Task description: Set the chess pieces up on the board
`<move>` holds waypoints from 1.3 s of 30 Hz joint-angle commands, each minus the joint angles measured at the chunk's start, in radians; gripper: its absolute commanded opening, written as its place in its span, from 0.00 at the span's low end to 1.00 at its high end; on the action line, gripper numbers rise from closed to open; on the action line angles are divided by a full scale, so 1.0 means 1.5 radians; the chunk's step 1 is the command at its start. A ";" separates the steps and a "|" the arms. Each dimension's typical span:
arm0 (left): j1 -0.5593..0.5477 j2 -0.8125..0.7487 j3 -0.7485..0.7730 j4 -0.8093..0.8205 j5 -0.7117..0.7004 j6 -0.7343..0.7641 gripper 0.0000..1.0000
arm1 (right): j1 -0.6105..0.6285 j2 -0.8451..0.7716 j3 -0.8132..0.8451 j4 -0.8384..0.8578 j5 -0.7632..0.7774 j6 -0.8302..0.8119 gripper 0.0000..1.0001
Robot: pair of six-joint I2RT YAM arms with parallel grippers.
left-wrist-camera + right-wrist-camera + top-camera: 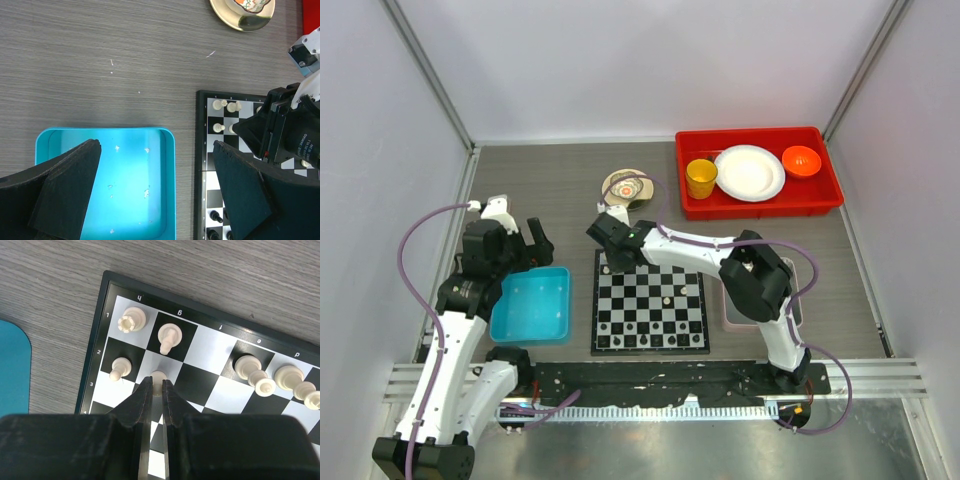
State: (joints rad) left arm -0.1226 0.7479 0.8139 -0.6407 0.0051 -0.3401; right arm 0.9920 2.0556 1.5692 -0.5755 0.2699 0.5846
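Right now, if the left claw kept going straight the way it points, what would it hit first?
Probably the blue bin: the open left gripper points down at its right end, near the rim. Height above it is hard to judge.

The flat black-and-white chequered chessboard (pixel 210 352) bore white coordinates on its thin black border: 1, 2, 3 down the left edge, and upside-down h, g, f, e, d along the far edge. White print on the black cylindrical arm housing (pixel 305 145) was illegible.

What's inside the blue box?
In the blue box only a few tiny white flecks show. A finger of the left gripper covers one near corner, so anything there is hidden.
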 commanded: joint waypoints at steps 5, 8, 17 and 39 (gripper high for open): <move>-0.001 -0.010 -0.003 0.021 0.008 0.002 1.00 | 0.003 0.010 0.027 0.005 0.009 -0.007 0.07; -0.001 -0.010 -0.003 0.020 0.009 0.002 1.00 | 0.003 0.013 0.027 0.005 0.008 -0.008 0.09; -0.001 -0.010 -0.004 0.020 0.009 0.002 1.00 | 0.003 0.012 0.027 0.005 0.009 -0.008 0.25; -0.001 -0.009 -0.003 0.020 0.007 0.002 1.00 | 0.003 -0.105 -0.018 0.004 0.019 0.002 0.36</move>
State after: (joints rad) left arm -0.1226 0.7475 0.8139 -0.6407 0.0051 -0.3401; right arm 0.9928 2.0369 1.5642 -0.5732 0.2531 0.5781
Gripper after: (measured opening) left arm 0.995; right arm 0.355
